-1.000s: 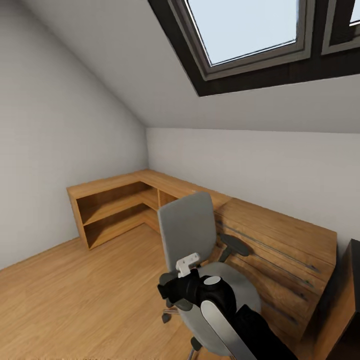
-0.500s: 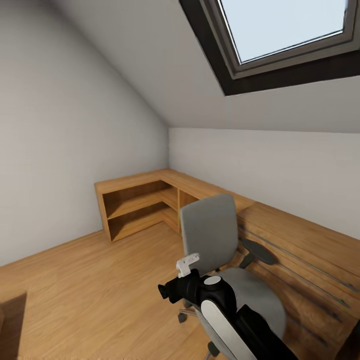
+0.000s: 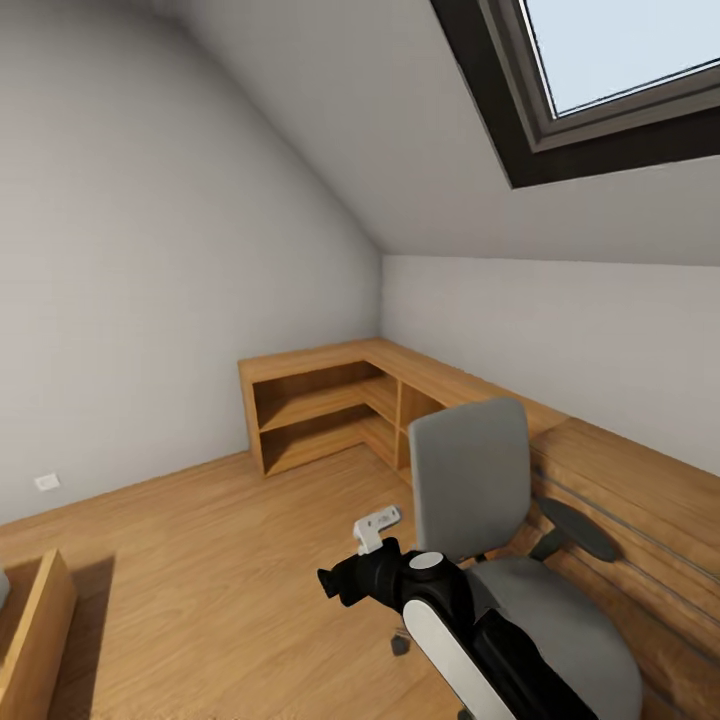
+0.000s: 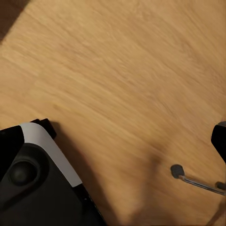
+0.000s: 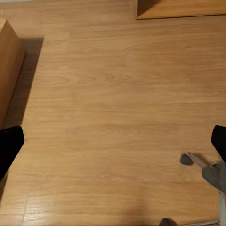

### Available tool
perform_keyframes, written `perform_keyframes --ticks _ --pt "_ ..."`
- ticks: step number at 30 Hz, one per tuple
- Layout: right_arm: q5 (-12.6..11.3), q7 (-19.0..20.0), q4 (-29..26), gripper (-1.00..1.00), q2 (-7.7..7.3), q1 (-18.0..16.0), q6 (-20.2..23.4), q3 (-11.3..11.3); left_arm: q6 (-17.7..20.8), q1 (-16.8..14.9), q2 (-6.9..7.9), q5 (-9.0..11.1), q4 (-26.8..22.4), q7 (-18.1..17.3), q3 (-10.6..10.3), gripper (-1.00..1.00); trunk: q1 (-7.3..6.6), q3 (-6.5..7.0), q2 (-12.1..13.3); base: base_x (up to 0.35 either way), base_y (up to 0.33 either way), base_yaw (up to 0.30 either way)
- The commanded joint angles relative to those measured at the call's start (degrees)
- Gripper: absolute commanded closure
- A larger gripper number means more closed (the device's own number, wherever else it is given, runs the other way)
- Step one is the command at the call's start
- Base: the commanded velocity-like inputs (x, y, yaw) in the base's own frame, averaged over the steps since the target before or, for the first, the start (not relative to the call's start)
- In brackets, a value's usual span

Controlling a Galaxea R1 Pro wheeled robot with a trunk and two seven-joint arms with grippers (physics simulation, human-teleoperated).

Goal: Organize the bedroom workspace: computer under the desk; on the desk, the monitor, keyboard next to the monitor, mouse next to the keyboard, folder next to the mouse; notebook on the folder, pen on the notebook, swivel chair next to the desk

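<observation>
Swivel chair (image 3: 500,520) sits lower right of the head frame: grey back upright, seat empty, black armrest toward a wood drawer unit (image 3: 640,520) at right edge. Chair's caster leg (image 4: 188,176) is in lower right of left wrist frame, over wood floor (image 5: 113,117). Corner shelf unit (image 3: 330,410) mid-frame against grey wall. Skylight (image 3: 620,60) upper right. Black-white robot arm (image 3: 440,610) bottom centre. Right gripper (image 5: 113,146) released, fingertips at both frame edges. Left gripper: can't tell.

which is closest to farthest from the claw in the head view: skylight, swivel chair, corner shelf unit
1. The swivel chair, beside the claw, toward the view's right.
2. The corner shelf unit, farther back against the walls.
3. The skylight, high in the sloped ceiling, upper right.
</observation>
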Motion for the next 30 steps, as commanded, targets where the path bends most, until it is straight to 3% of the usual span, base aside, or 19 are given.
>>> perform_keyframes --ticks 1,30 --pt "-0.55 -0.60 -0.07 -1.00 -0.06 -0.06 0.08 0.07 -0.39 -0.05 0.07 0.41 -0.11 0.21 -0.24 -1.00 0.01 -0.06 -0.04 0.010 0.006 0.279" --pt "-0.58 -0.60 -0.07 -1.00 -0.10 -0.06 0.09 -0.01 -0.08 -0.12 -0.03 0.23 -0.12 0.21 -0.24 -1.00 0.01 -0.06 -0.04 0.001 0.004 0.279"
